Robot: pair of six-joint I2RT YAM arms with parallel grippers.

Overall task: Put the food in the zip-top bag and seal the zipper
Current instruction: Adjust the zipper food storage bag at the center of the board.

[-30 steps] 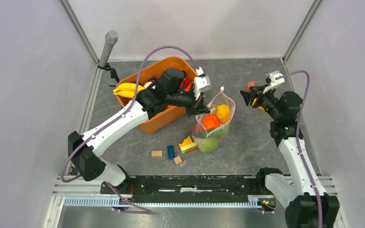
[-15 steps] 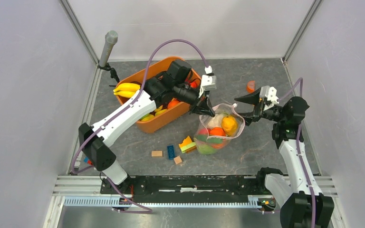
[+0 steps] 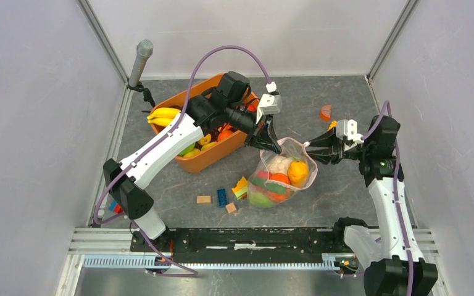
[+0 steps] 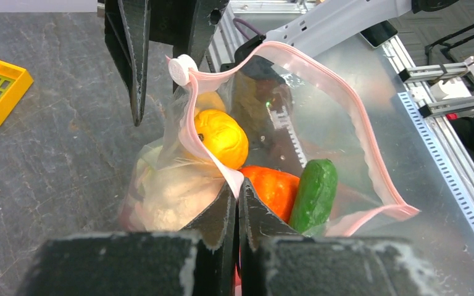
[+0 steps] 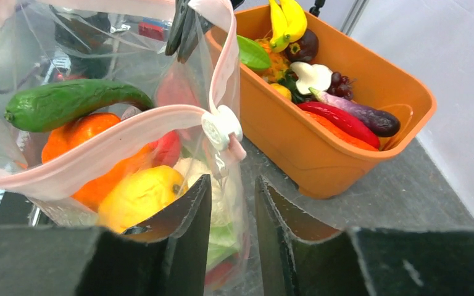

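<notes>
The clear zip-top bag (image 3: 282,174) rests on the table, its mouth open. It holds a yellow-orange fruit (image 3: 297,171), a red tomato (image 3: 277,179), white cauliflower (image 3: 278,163), a green piece (image 3: 257,198) and a cucumber (image 4: 313,194). My left gripper (image 3: 276,147) is shut on the pink zipper (image 4: 213,154) at the bag's left rim; it also shows in the left wrist view (image 4: 237,188). My right gripper (image 3: 310,150) is open at the right rim, its jaws (image 5: 233,180) either side of the bag film just below the white slider (image 5: 220,126).
The orange tub (image 3: 208,158) behind the left arm holds bananas (image 3: 163,113), peppers, grapes and other food. Loose building blocks (image 3: 222,197) lie to the left of the bag. An orange half-disc (image 3: 325,112) lies at the back right. A grey post (image 3: 139,61) stands at the back left.
My right gripper has come from the back right to the bag's right rim. My left gripper has shifted right holding the rim, and the bag's mouth has spread open.
</notes>
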